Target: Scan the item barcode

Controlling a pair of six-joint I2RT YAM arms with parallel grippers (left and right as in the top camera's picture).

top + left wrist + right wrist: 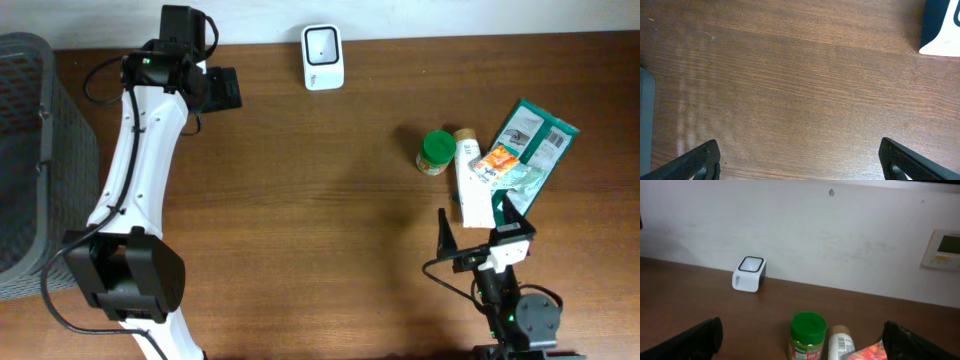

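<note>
Brown wood grain runs the length of the worktop (pixel 300 200), and nothing on it is in either arm's grasp. The white scanner (pixel 323 57) stands at the far edge, about midway along it and close to the wall (pixel 800 225). Through the right wrist camera I see its dark window tilted up.

The goods lie in one cluster toward the right edge, well apart from the scanner. A green-lidded jar (pixel 435 153) stands upright on the cluster's left side. Just beside it, a white bottle (pixel 472 180) lies with its cap toward the far edge. An orange packet (pixel 497 160) rests across the bottle and a teal pouch (pixel 535 140), which is the piece nearest the right edge. From the right wrist view I can make out a barcode on the bottle's label. I cannot tell from here whether the other pieces show one.

My right gripper (pixel 478 228) hovers at the near side of the cluster. Its fingers are spread wide on either side of the bottle's end and grip nothing. In its own camera the two black fingertips (pixel 695 340) sit at the bottom corners, with the jar and bottle between them but beyond them.

My left gripper (pixel 228 90) hangs over bare wood near the far left corner, to the left of the scanner. Its fingers are also released and empty. Its camera catches the scanner's corner at the upper right. A grey basket (pixel 30 150) sits at the left edge.
</note>
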